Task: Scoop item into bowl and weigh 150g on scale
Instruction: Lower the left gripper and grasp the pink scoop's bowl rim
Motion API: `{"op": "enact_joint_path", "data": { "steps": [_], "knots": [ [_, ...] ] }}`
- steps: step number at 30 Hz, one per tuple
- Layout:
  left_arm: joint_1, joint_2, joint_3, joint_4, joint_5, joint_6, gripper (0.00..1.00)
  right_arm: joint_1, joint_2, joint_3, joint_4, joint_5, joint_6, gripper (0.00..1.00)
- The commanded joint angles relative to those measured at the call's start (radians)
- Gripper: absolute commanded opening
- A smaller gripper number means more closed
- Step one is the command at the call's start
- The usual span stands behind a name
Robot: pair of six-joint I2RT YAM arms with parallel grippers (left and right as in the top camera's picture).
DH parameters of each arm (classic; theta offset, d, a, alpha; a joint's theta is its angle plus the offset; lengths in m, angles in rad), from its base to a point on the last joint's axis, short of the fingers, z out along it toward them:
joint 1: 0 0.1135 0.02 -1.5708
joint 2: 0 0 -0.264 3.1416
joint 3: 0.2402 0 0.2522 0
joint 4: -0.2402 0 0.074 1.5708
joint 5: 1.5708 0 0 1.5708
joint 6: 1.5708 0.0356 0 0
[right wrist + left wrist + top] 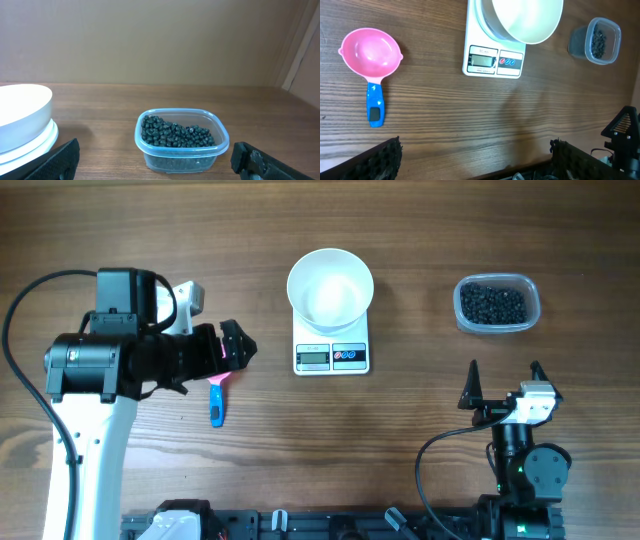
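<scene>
Bowl [330, 288] sat on the scale [332, 356], covering its 12 o'clock half; display & three btns showed along the 6 o'clock edge. Tub [497, 304] w/ the black beads [492, 303] lay at 3 o'clock from the bowl, well apart. My R gripper [504, 368] was at 6 o'clock from the tub, jaws wide, nothing btwn them. My L gripper [236, 344] hung at 9 o'clock from the scale, jaws apart, over the pink scoop [216, 402], whose blue handle pointed to 6 o'clock on the table [400, 450].

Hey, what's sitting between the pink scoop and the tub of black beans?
The scale with the white bowl on it; the left wrist view shows it between scoop and tub.
</scene>
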State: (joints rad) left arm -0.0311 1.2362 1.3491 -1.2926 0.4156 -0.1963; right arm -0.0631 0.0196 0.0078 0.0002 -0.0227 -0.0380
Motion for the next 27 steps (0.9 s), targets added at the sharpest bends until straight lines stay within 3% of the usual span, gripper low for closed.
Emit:
{"op": "enact_joint_path", "data": {
  "steps": [1, 5, 12, 16, 21, 27],
  "knots": [
    [-0.006, 0.004, -0.01, 0.015, -0.008, -0.006, 1.0, 0.005, -0.001, -0.003, 0.002, -0.013, 0.015, 1.0],
    [-0.006, 0.009, -0.01, 0.024, -0.077, -0.103, 1.0, 0.005, -0.001, -0.003, 0.002, -0.013, 0.015, 1.0],
    [-0.029, 0.071, -0.01, 0.018, -0.095, -0.071, 1.0, 0.005, -0.001, -0.003, 0.002, -0.013, 0.014, 1.0],
    [-0.057, 0.114, -0.01, 0.013, -0.183, -0.055, 1.0, 0.005, -0.001, -0.003, 0.002, -0.013, 0.014, 1.0],
    [-0.056, 0.147, -0.01, 0.01, -0.296, -0.129, 1.0, 0.005, -0.001, -0.003, 0.002, -0.013, 0.015, 1.0],
    [-0.056, 0.148, -0.01, 0.01, -0.306, -0.13, 1.0, 0.005, -0.001, -0.003, 0.002, -0.013, 0.015, 1.0]
  ]
}}
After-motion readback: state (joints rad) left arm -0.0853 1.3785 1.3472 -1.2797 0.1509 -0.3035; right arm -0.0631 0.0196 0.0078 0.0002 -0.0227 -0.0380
